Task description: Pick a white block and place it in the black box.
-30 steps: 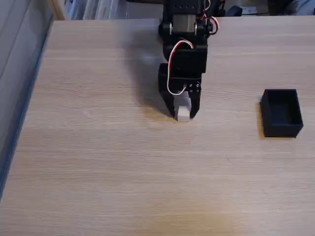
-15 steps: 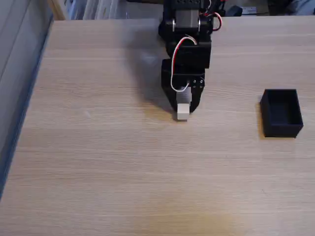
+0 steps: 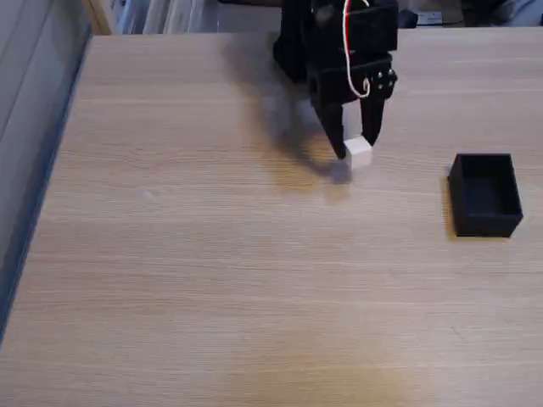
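Even, soft daylight covers the wooden table [image 3: 212,280], with no glare. The arm throws a diffuse shadow [image 3: 293,127] down and to its left (edges smeared). The picture is slightly soft overall, and the moving gripper [image 3: 356,148] looks faintly blurred

Probably office or lab: light wood-grain desk [image 3: 170,280], blurred clutter [image 3: 441,13] behind far edge.

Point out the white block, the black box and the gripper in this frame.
white block [image 3: 358,152], fixed view, on its front face.
black box [image 3: 487,224], fixed view, on its near outer wall.
gripper [image 3: 358,149], fixed view, midway between its fingertips, shut on the block.
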Controlling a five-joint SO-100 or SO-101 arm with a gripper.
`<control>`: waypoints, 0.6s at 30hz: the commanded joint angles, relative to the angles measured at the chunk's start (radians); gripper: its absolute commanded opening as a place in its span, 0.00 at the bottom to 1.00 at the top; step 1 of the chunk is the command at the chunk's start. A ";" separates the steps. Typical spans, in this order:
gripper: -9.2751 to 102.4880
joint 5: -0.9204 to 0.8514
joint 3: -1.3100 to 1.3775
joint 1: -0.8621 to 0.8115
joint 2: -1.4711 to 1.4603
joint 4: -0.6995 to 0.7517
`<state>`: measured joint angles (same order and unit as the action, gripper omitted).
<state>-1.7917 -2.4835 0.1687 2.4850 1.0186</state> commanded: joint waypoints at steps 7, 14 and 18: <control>0.08 -0.035 0.049 0.344 0.017 -0.037; 0.08 0.046 0.245 0.499 -0.221 -0.110; 0.08 0.051 0.308 0.503 -0.350 -0.193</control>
<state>-1.7472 -2.2411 0.6657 2.2013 0.8744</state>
